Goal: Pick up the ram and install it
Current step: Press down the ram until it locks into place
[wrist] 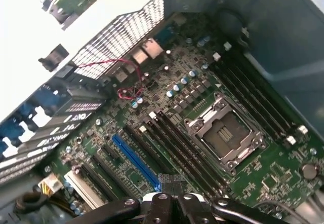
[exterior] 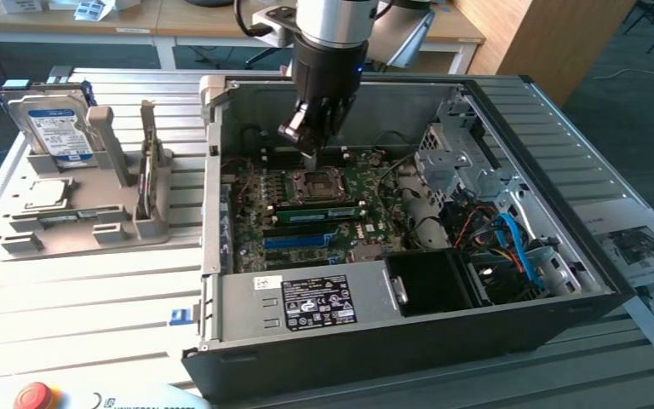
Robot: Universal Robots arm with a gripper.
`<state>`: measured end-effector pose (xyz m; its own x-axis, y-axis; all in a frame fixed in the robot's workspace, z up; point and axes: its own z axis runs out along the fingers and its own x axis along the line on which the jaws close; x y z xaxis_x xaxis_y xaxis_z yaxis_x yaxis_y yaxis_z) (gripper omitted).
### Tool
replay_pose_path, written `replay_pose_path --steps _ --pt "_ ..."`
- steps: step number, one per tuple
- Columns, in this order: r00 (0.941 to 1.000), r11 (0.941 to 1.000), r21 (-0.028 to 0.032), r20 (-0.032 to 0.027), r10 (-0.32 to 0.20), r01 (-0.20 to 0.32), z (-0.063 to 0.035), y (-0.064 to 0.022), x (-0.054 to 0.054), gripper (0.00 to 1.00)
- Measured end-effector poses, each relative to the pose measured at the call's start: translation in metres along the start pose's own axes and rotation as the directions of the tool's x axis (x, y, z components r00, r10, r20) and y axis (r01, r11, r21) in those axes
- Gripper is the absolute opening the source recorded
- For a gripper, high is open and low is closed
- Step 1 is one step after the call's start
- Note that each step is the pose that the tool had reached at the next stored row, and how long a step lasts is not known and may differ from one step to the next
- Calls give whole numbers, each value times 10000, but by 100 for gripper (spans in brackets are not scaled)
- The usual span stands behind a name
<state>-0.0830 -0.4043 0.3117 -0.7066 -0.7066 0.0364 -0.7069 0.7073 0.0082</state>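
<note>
Claw (exterior: 310,136) hangs inside the open computer case (exterior: 554,221), just above the motherboard (exterior: 361,183), fingers closed together with nothing between them; in the wrist view the dark fingertips (wrist: 169,203) meet over the board. The ram (exterior: 321,213), a long thin green stick, lies seated flat in a slot on the motherboard just below the cpu socket (exterior: 312,181), near the claw but not touching it, a little toward the front of the case. Wrist view: square metal cpu socket (wrist: 225,135), rows of long black memory slots (wrist: 177,143) beside it, a long blue slot (wrist: 135,162). Case is black sheet metal, box-shaped, holding the board, blue cables (exterior: 514,243) and a labelled grey power supply (exterior: 304,302). On the slatted metal surface (exterior: 88,290) at the exterior view's left, a grey holder (exterior: 71,213) carries an upright blue-labelled hard drive (exterior: 57,128).
</note>
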Motion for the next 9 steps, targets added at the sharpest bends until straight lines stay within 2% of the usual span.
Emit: replay_pose_path --steps 5,9 --pt "9962 9962 -33 6 876 -876 0 0 0 10" --pt "9876 9876 -58 9 1571 -1571 1 0 0 10"
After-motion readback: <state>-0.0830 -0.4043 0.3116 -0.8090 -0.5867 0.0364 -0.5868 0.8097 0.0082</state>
